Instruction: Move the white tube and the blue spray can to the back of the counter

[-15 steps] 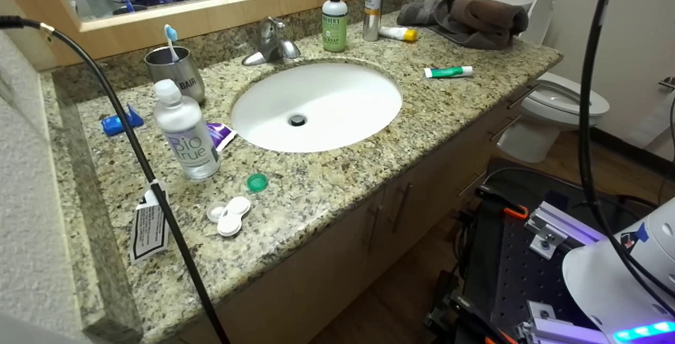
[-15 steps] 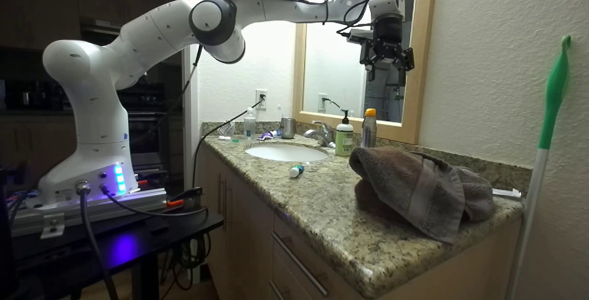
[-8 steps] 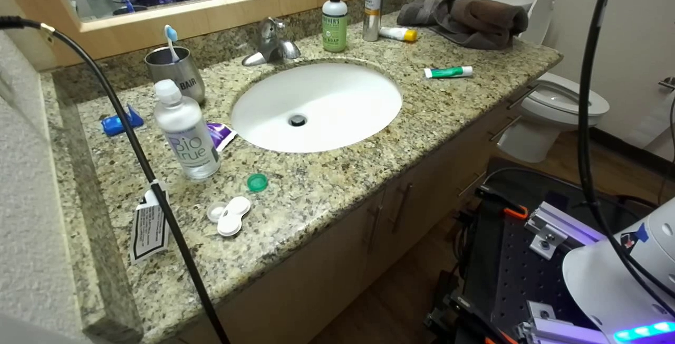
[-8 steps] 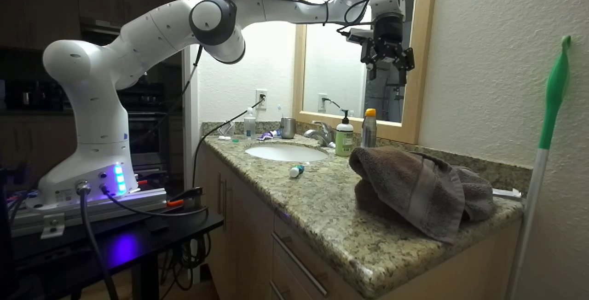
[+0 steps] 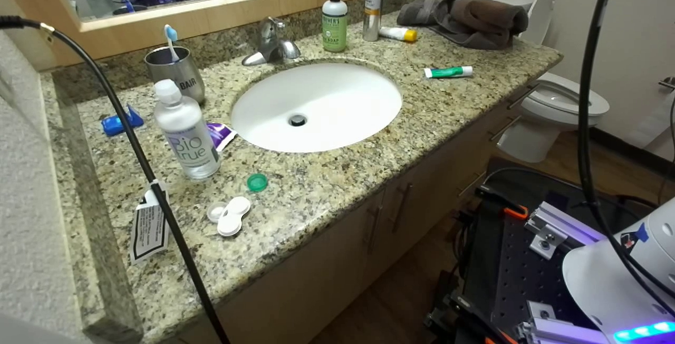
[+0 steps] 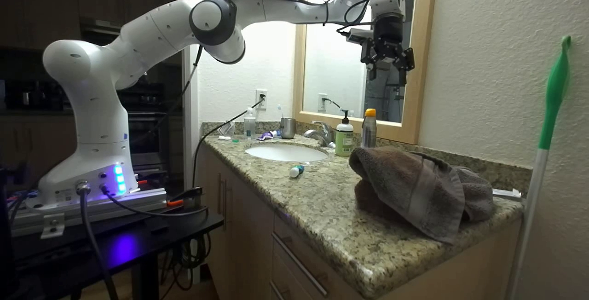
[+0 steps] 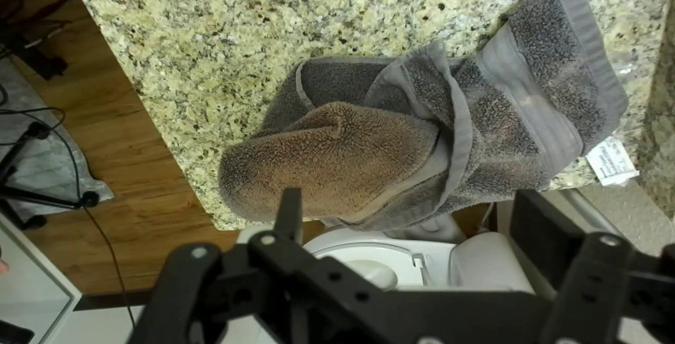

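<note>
Wrist view: my gripper [image 7: 407, 196] points down with its jaws spread wide, and past the two fingertips I see a gray-brown towel [image 7: 401, 149] crumpled along the end edge of the counter [image 7: 221, 27], a toilet [image 7: 385, 244] standing beyond that edge. In an exterior view, the spray can [image 5: 372, 11], silver below and dark above under a yellow cap, stands upright near the counter's back edge, just beside the green soap bottle [image 5: 334, 26]. The white tube [image 5: 396, 33] lies just beside the can's foot, its yellow cap toward the end edge; whether tube and can touch I cannot tell. A green tube [image 5: 448, 72] lies nearer the front edge, on the towel's side of the sink [image 5: 316, 88]. Toward the counter's walled end are a steel cup [image 5: 190, 83] holding a toothbrush [image 5: 172, 43], a clear bottle [image 5: 187, 133] and, nearer the front edge, a white lens case [image 5: 233, 216]. In an exterior view, my arm [image 6: 264, 10] reaches in over the front edge, and my fingers hang well apart, high above the counter, before the mirror [image 6: 331, 60]; near the back edge the can rises, its foot hidden by the towel.
</note>
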`<action>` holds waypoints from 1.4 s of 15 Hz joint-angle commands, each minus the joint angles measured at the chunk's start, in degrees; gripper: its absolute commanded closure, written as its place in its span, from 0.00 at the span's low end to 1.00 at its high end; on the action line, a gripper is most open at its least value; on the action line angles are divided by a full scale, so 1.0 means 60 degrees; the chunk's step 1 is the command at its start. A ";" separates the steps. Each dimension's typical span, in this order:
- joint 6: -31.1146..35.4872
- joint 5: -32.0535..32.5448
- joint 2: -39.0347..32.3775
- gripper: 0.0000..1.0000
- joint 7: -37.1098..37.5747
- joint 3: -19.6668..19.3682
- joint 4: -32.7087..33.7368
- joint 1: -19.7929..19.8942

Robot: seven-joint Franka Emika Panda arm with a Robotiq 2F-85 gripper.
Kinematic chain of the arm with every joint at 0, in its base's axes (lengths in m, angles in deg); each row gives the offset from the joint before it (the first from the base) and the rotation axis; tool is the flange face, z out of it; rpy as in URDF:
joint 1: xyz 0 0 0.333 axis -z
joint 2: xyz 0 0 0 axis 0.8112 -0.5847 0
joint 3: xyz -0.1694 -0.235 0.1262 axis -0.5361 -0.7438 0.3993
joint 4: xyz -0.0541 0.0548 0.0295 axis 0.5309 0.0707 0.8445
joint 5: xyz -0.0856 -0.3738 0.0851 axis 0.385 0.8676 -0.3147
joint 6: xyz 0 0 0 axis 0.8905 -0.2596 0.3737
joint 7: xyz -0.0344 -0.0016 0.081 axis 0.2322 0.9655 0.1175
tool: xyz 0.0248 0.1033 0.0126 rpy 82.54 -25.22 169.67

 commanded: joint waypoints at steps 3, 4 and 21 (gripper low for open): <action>-0.0022 -0.0053 -0.0002 0.00 -0.0017 -0.0062 0.0020 -0.0012; -0.0022 -0.0053 -0.0002 0.00 -0.0017 -0.0062 0.0019 -0.0012; 0.1925 -0.0379 -0.1859 0.00 -0.2520 0.0269 -0.0265 0.1040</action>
